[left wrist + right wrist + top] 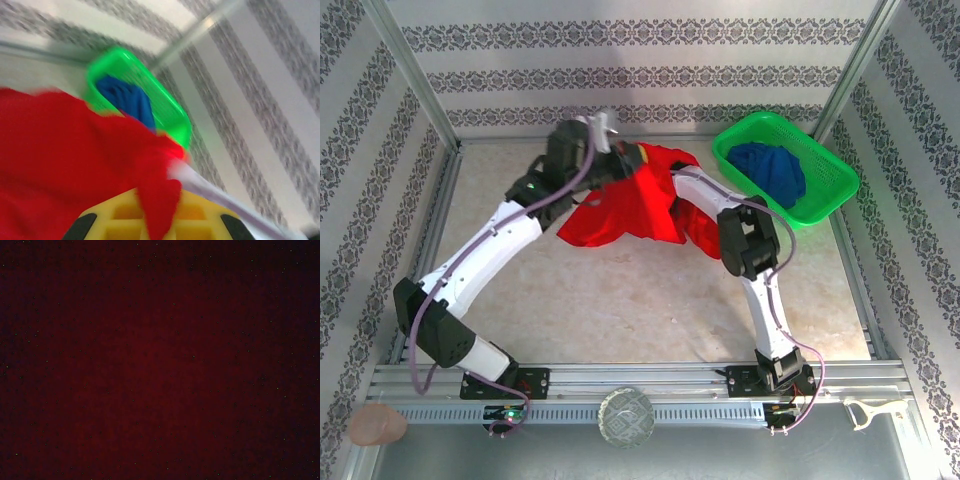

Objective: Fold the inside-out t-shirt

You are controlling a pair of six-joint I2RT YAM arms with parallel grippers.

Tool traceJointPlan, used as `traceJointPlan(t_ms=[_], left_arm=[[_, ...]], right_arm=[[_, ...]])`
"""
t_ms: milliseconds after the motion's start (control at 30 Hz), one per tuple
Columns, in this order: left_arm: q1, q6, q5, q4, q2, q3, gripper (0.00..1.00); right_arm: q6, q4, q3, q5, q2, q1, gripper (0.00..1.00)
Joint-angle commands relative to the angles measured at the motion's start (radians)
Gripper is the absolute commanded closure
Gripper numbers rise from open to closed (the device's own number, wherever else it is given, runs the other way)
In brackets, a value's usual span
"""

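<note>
The inside-out t-shirt (pixel 630 205) is bright red and hangs bunched above the far middle of the table. My left gripper (pixel 618 160) holds its upper edge. In the left wrist view a red fold (pixel 60 165) runs down between the yellow jaws of that gripper (pixel 157 220), which is shut on it. My right arm (pixel 705 190) reaches into the shirt from the right, and its gripper is buried under the cloth. Dark red cloth (pixel 160 360) covers the right wrist view, hiding its fingers and whatever lies between them.
A green basket (pixel 840 180) stands at the back right with a dark blue garment (pixel 770 168) in it, close to the shirt's right side. The basket (pixel 170 107) and my white right arm (pixel 225 195) also appear in the left wrist view. Metal frame posts and patterned walls enclose the table.
</note>
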Motion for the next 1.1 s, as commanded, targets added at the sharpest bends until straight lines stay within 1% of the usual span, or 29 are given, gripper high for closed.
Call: traceJointPlan(t_ms=[0, 100, 167, 267, 333, 433, 533, 567, 600, 633, 700, 733, 800, 867, 933, 1000, 1067], left_arm=[[0.203, -0.152, 0.035, 0.170, 0.066, -0.027, 1.00], [0.329, -0.216, 0.069, 0.204, 0.186, -0.011, 1.00], [0.380, -0.229, 0.080, 0.202, 0.267, 0.008, 1.00], [0.414, -0.208, 0.102, 0.172, 0.380, 0.038, 1.00], [0.419, -0.182, 0.116, 0.161, 0.422, 0.033, 1.00], [0.419, -0.159, 0.146, 0.160, 0.458, 0.000, 1.00], [0.424, -0.101, 0.184, 0.137, 0.460, -0.024, 1.00], [0.428, -0.073, 0.205, 0.120, 0.454, -0.025, 0.96], [0.433, -0.039, 0.230, 0.108, 0.437, -0.028, 0.80], [0.437, -0.012, 0.252, 0.097, 0.418, -0.031, 0.69], [0.440, 0.061, 0.272, 0.049, 0.346, -0.042, 0.48], [0.440, 0.092, 0.274, 0.020, 0.308, -0.047, 0.42], [0.440, 0.137, 0.287, -0.025, 0.214, -0.075, 0.34], [0.435, 0.133, 0.302, -0.022, 0.122, -0.127, 0.31], [0.408, 0.099, 0.312, 0.027, 0.029, -0.192, 0.29], [0.344, 0.052, 0.288, 0.090, -0.058, -0.243, 0.26], [0.256, 0.039, 0.242, 0.121, -0.098, -0.249, 0.25]], right_arm=[[-0.077, 0.133, -0.112, -0.028, -0.197, 0.046, 1.00], [-0.078, 0.216, -0.244, -0.022, -0.313, 0.079, 1.00], [-0.072, 0.242, -0.298, -0.031, -0.373, 0.093, 1.00], [-0.060, 0.276, -0.329, -0.019, -0.446, 0.103, 1.00], [-0.054, 0.267, -0.279, -0.015, -0.457, 0.097, 1.00], [-0.052, 0.228, -0.131, -0.003, -0.443, 0.074, 1.00], [-0.025, 0.213, 0.015, 0.010, -0.420, 0.049, 1.00], [-0.017, 0.212, 0.059, 0.025, -0.414, 0.041, 1.00], [-0.016, 0.211, 0.100, 0.042, -0.407, 0.036, 1.00], [-0.012, 0.206, 0.133, 0.059, -0.398, 0.032, 1.00], [-0.005, 0.186, 0.198, 0.080, -0.372, 0.021, 1.00], [0.002, 0.186, 0.211, 0.096, -0.367, 0.018, 1.00], [0.014, 0.212, 0.190, 0.153, -0.389, 0.021, 1.00], [0.016, 0.250, 0.171, 0.178, -0.400, 0.036, 1.00], [-0.009, 0.151, 0.260, 0.184, -0.339, 0.043, 1.00], [-0.024, 0.117, 0.271, 0.219, -0.314, 0.057, 1.00], [-0.011, 0.127, 0.242, 0.232, -0.306, 0.060, 1.00]])
